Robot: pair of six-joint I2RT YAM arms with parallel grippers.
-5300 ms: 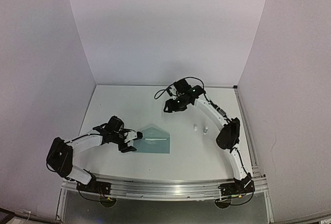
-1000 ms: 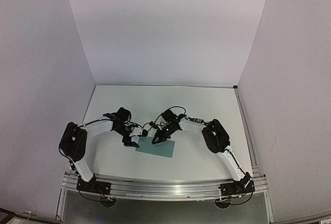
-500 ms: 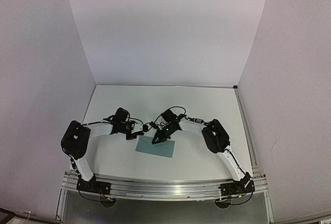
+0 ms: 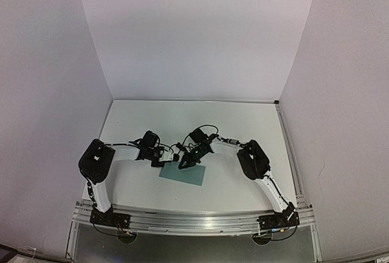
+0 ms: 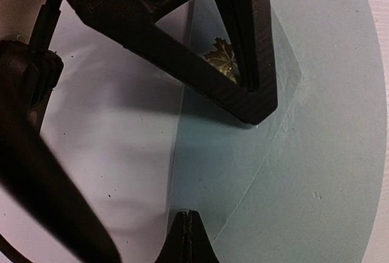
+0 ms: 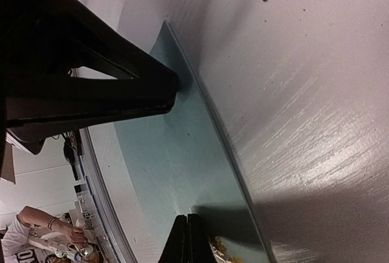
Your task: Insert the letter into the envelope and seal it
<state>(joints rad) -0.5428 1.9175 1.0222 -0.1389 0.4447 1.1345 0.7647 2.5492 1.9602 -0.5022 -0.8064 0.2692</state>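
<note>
The teal envelope (image 4: 189,177) lies flat on the white table, its flap folded down along a faint diagonal crease. A gold leaf sticker (image 5: 222,61) sits on the envelope (image 5: 316,153). My right gripper (image 4: 182,166) is shut, its tip pressing down on the envelope (image 6: 170,153) beside the sticker (image 6: 220,252). My left gripper (image 4: 165,163) is shut too, tip resting at the envelope's left edge (image 5: 187,215). Each wrist view shows the other gripper: the right gripper (image 5: 255,114) and the left gripper (image 6: 173,87). The letter is hidden.
White walls (image 4: 194,38) close the table in at the back and both sides. An aluminium rail (image 4: 194,222) with the arm bases runs along the near edge. A person (image 6: 48,234) stands beyond that edge. Cables (image 4: 200,130) loop over the right wrist.
My left gripper has shut and slid right onto the envelope's left edge, its arm stretching lower. The right gripper has stayed pressed on the envelope.
</note>
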